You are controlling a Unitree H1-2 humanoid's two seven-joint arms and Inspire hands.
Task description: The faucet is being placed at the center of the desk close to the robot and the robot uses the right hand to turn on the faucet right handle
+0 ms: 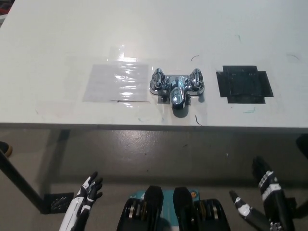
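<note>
Both left hand (89, 190) and right hand (267, 191) — well short of faucet (176, 86).

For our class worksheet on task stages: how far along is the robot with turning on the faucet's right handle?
Done: the chrome two-handled faucet sits centred on the white desk, near its front edge. In hand: nothing; the black right hand hangs open below the desk, and the white left hand rests low too. Left: reaching and turning the right handle.
</note>
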